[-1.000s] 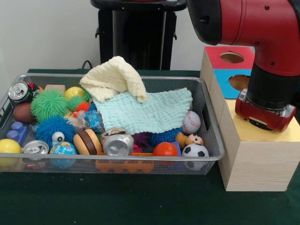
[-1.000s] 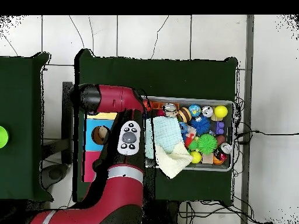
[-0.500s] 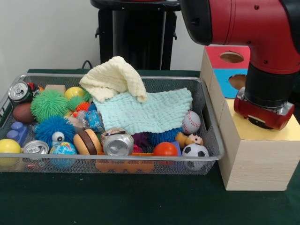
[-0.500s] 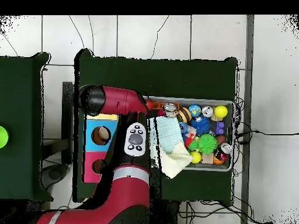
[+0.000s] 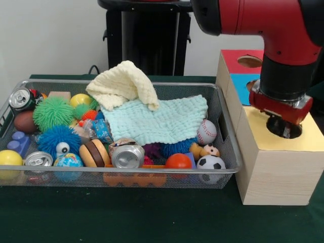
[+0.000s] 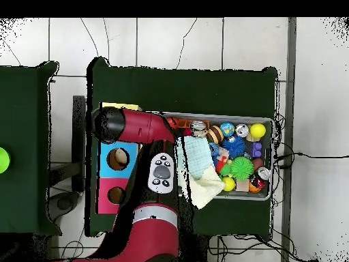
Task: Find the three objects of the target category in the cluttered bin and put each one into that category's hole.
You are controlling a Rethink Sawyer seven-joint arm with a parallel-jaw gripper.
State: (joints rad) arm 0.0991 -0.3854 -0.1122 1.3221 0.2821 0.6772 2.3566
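Observation:
The wire bin (image 5: 223,169) holds mixed clutter: crushed cans (image 5: 127,154) (image 5: 21,97) (image 5: 39,160), a baseball (image 5: 206,132), a soccer ball (image 5: 210,163), an orange ball (image 5: 178,161), and fuzzy green (image 5: 53,112) and blue (image 5: 59,139) balls. A cream cloth (image 5: 124,83) and a mint cloth (image 5: 157,119) cover the middle. To the right stands the wooden sorting box (image 5: 276,172) with red (image 5: 250,61), blue and yellow (image 5: 284,127) holes. My gripper end (image 5: 280,105) hangs over the box's yellow top. Its tip is hidden inside the hole there.
In the overhead view the red arm (image 6: 140,126) crosses between the box (image 6: 116,160) and the bin (image 6: 225,160). A dark green cloth covers the table (image 5: 152,217). The black pedestal (image 5: 147,35) rises behind the bin.
The arm has shifted slightly, uncovering the dark hole in the box's yellow top. In the overhead view the blue and red holes now show fully.

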